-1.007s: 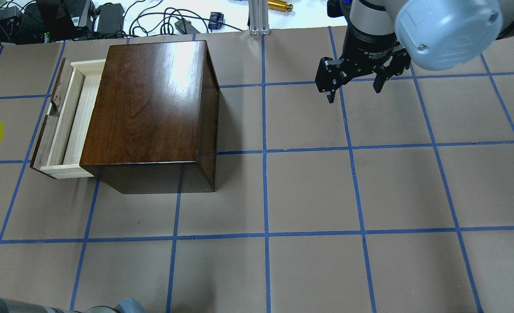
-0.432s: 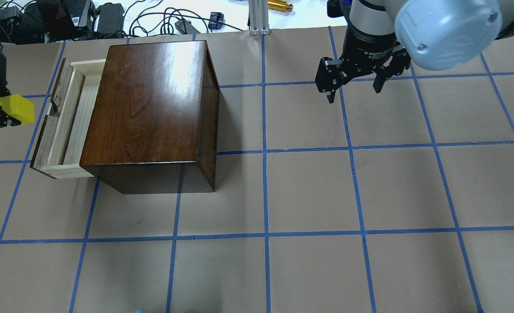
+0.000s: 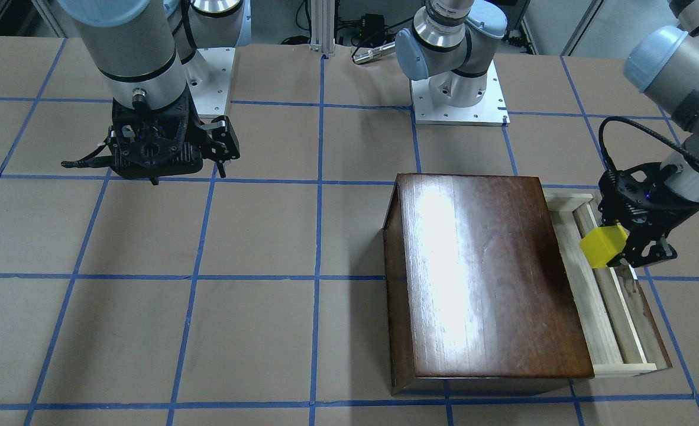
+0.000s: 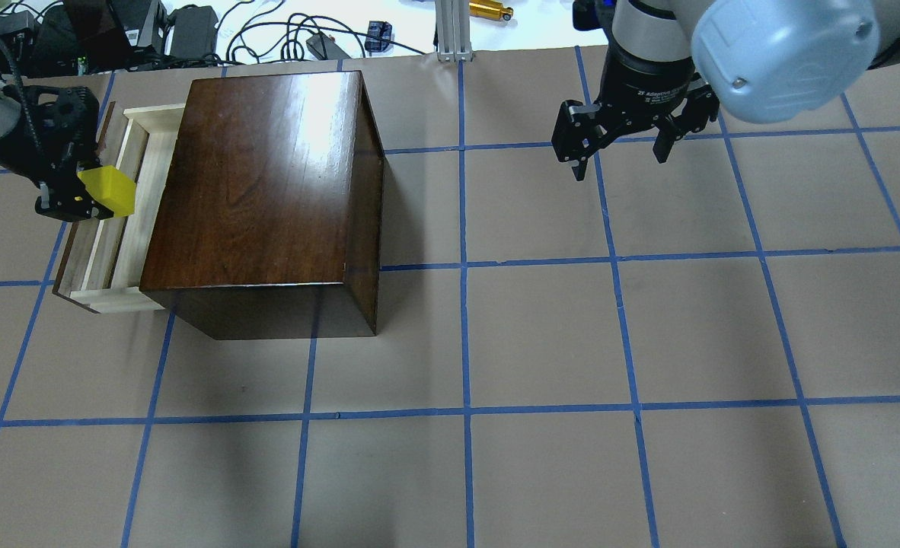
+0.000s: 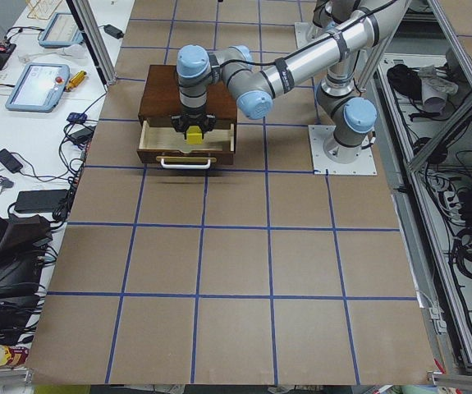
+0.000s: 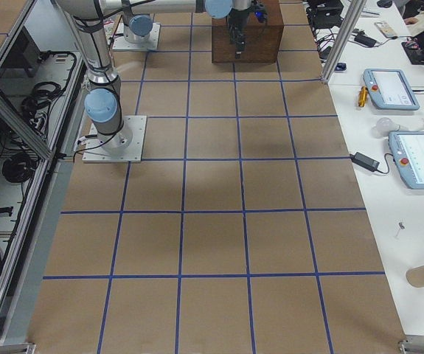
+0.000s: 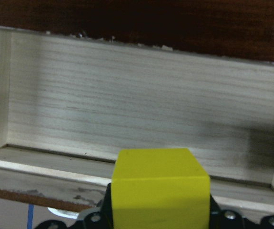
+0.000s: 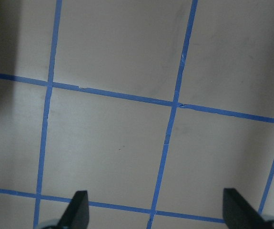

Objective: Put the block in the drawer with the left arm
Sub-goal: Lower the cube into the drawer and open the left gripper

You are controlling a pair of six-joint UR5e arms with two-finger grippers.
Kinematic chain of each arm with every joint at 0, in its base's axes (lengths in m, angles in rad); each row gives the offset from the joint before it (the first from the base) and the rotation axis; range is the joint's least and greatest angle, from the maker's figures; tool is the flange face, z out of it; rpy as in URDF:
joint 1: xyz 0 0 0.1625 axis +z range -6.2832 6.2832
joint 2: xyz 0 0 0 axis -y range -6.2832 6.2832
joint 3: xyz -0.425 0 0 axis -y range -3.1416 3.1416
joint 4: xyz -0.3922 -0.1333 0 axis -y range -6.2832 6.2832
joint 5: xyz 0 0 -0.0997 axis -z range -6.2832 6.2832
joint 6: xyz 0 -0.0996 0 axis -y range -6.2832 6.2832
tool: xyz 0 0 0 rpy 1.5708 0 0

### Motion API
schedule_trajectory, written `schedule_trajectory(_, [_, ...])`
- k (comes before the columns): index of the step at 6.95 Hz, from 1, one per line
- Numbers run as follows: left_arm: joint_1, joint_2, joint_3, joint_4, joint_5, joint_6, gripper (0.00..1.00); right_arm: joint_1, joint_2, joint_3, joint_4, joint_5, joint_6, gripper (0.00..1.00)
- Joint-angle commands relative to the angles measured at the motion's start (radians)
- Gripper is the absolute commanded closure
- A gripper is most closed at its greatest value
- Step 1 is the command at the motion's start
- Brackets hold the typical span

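Left pincer (image 3: 620,249), in the front-facing view, is clamped on the block (image 3: 602,246), with the open drawer (image 3: 615,331) lying below it. Overhead, the block shows over the drawer's front wall, just beside the box (image 4: 267,190). The right pincer (image 4: 620,156) hangs spread and empty, well apart. From the left wrist, bare drawer floor lies beyond the pincer's tip. Pickup and carry look done. Lowering and release are left.

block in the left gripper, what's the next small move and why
Probably lower the left gripper straight down a little before opening. The block is clamped between its fingers and hangs above the open drawer, with the bare pale tray floor filling the left wrist view beyond it. Releasing from this height could let it bounce, so getting closer first seems safer.
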Motion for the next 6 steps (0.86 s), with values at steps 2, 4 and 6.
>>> schedule_trajectory(2, [-0.017,-0.059,-0.02,0.002,0.001,0.012,1.0,0.0,0.0,0.0,0.0,-0.001,-0.001,0.0])
schedule_trajectory(4, [-0.017,-0.06,-0.025,0.014,-0.009,0.006,0.29,0.0,0.0,0.0,0.0,-0.001,0.001,0.0])
schedule_trajectory(6, [-0.023,-0.005,-0.011,-0.001,-0.005,0.012,0.0,0.0,0.0,0.0,0.0,-0.001,-0.001,0.0])
